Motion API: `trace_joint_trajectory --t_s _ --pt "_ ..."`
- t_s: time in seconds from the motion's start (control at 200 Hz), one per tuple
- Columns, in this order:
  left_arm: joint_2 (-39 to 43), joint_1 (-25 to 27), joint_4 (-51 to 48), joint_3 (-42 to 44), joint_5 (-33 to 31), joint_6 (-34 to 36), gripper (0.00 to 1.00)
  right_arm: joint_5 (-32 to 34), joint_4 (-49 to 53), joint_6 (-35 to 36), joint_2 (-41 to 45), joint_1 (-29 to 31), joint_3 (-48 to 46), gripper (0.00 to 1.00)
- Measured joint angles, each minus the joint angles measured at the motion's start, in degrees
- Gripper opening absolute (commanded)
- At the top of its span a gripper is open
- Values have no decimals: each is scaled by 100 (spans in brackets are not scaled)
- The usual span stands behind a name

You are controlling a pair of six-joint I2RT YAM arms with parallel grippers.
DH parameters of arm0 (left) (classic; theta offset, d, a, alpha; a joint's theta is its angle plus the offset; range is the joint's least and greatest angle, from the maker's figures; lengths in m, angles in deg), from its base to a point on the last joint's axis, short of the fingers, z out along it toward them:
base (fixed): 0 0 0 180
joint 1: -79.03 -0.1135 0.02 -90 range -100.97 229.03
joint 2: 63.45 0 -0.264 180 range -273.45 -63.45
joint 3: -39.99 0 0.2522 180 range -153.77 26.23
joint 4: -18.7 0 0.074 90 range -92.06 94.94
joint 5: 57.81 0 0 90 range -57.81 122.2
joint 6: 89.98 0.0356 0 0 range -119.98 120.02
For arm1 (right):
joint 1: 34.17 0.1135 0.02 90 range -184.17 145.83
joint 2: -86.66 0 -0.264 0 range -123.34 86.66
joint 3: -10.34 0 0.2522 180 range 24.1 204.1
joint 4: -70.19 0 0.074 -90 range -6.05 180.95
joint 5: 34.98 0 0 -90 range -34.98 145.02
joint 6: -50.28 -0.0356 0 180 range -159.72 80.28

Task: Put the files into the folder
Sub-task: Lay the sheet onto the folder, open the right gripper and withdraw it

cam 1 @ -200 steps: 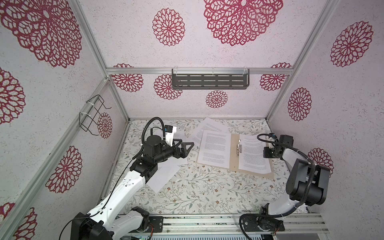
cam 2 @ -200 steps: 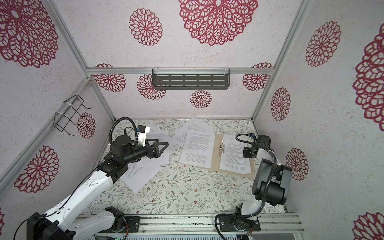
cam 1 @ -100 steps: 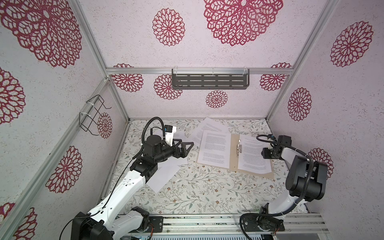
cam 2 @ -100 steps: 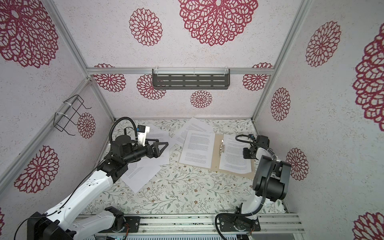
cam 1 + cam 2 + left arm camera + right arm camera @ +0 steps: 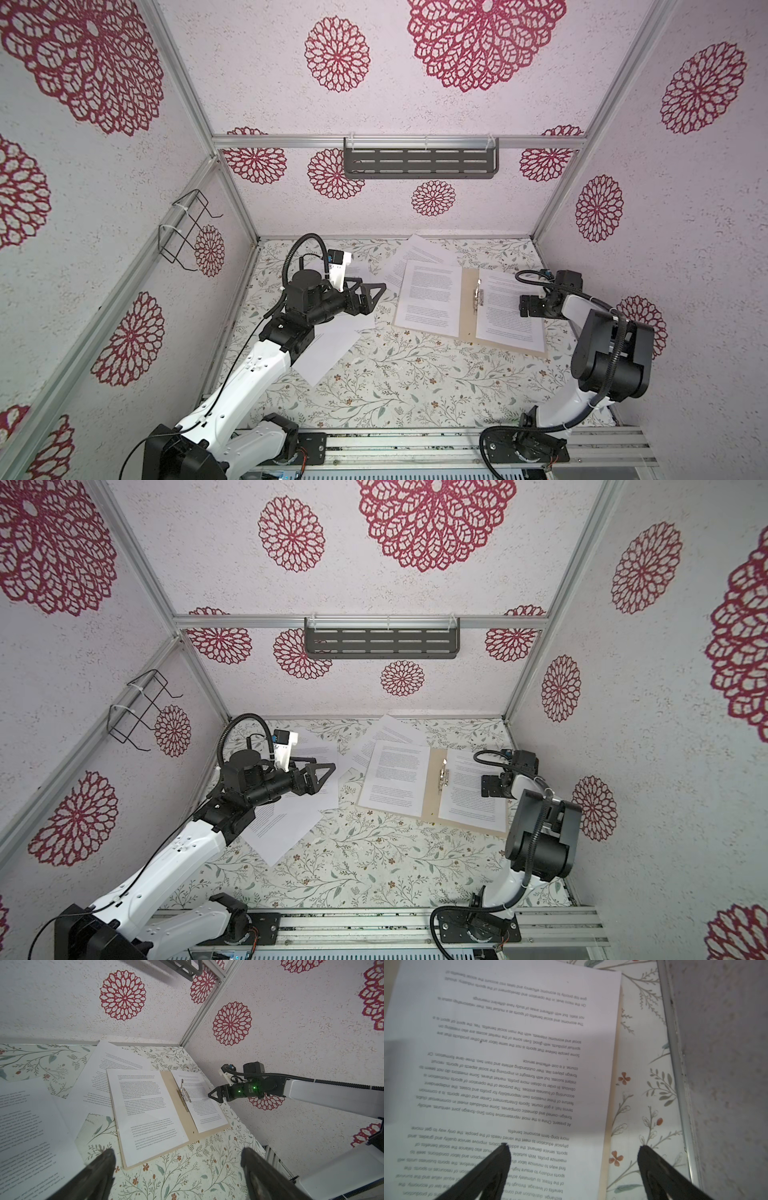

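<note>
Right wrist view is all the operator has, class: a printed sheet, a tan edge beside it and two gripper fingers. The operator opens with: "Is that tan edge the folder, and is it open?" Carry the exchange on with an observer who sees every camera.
Observer: Yes. The folder lies open flat, and its left leaf carries a sheet too.
Operator: Any paper outside it?
Observer: Loose sheets lie by its far left corner; other sheets lie under the left arm.
Operator: And the left gripper?
Observer: The left gripper hangs open and empty, left of the folder.
</note>
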Motion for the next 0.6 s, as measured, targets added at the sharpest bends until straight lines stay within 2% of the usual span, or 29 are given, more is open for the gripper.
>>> trace_joint_trajectory --t_s 0.115,0.215,0.395,0.475,0.6 --pt "0 -15 -4 0 -22 -28 97 378 50 -562 334 -28 48 99" --pt "-31 -66 -44 -2 -79 -107 97 380 179 -1495 636 -186 391 99" --pt "-271 -260 -533 -223 -483 -260 97 -1200 -232 -3180 780 -1069 660 99" --pt "-439 -315 -885 -476 -804 -271 97 -1480 -385 -3689 802 -1259 417 99" --pt "-544 -501 -1228 -551 -1049 -404 97 -1773 -304 -4227 955 -1071 186 99"
